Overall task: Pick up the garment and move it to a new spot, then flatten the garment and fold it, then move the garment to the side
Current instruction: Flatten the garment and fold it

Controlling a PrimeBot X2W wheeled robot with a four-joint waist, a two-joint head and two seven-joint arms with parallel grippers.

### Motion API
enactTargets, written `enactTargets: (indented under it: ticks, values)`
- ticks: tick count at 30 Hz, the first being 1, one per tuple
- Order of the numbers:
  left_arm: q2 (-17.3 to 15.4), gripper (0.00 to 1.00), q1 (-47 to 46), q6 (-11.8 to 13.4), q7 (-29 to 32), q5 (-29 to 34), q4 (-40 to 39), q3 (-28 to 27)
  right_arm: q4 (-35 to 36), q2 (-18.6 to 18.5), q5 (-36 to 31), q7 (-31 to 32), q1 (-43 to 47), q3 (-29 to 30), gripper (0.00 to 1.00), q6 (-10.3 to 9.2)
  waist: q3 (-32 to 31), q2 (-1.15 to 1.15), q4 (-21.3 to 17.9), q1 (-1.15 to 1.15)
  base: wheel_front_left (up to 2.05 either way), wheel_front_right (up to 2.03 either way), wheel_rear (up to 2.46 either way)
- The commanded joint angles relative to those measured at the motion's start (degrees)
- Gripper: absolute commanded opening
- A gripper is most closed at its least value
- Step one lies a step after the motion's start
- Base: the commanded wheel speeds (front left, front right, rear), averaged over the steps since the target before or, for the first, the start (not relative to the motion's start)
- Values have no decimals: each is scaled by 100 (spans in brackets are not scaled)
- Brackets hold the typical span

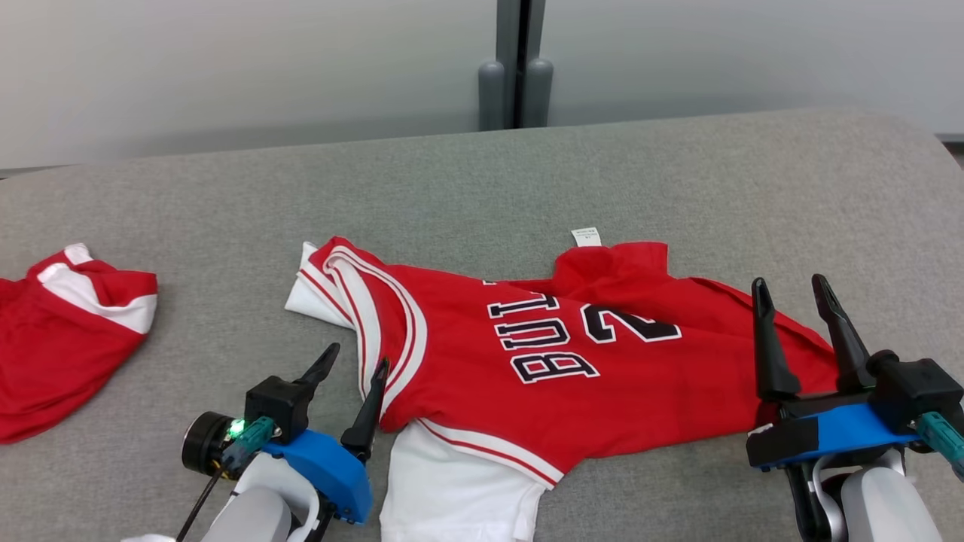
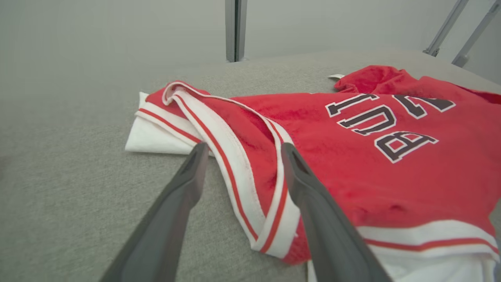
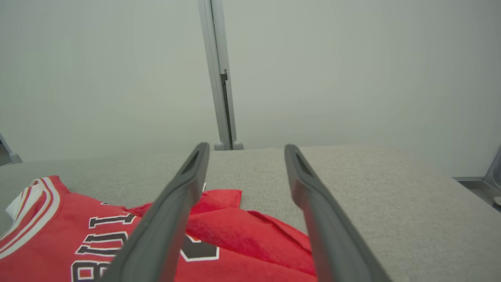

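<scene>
Your left tool, at 7 o'clock, is released, its fingers spread over the red jersey's white-trimmed edge. Your right tool, at 4 o'clock, is released too, above the opposite end. The jersey lies spread mid-desk, with another red cloth at 9 o'clock.

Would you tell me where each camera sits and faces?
Head view: on the head, facing down at jersey and table; left gripper and right gripper show.
Left wrist view: left wrist, facing the jersey's striped edge past its fingers.
Right wrist view: right wrist, facing the wall over the jersey, past its fingers.
Shared: all show the jersey's lettering and the post.
</scene>
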State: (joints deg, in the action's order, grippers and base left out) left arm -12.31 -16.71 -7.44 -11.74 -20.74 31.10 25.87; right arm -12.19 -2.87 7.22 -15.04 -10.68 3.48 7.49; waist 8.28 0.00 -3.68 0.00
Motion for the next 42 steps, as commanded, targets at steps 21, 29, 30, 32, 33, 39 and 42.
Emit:
enactTargets:
  ticks: [21, 29, 30, 32, 33, 39, 42]
  values:
    - [-128, 0, -865, -11, 403, -1473, 1426, 1732, -106, -4, 135, -20, -177, 31, 100, 1, 229, 0, -274, 0, 0, 0, 0]
    - [-546, 0, -1501, -5, -186, -1656, 1566, 1523, -52, -5, 62, -21, -176, 138, 100, 1, 256, 0, -134, 0, 0, 0, 0]
    - [-621, 0, -1583, 2, -225, -1641, 1576, 1451, -45, -4, 56, -21, -178, 145, 100, 1, 267, 0, -119, 0, 0, 0, 0]
    - [-768, 0, -1724, 23, -275, -1651, 1605, 1319, -46, -5, 52, -21, -193, 153, 100, 1, 292, 0, -105, 0, 0, 0, 0]
    - [-843, 0, -1796, 39, -298, -1641, 1620, 1253, -51, -5, 53, -21, -207, 150, 100, 1, 308, 0, -104, 0, 0, 0, 0]
    - [-1161, 0, -2048, 86, -335, -1646, 1690, 1008, -111, -5, 73, -21, -255, 122, 100, 1, 401, 0, -190, 0, 0, 0, 0]
    - [-1211, 0, -2018, 86, -341, -1647, 1765, 968, -137, -6, 95, -21, -252, 124, 100, 1, 419, 0, -251, 0, 0, 0, 0]
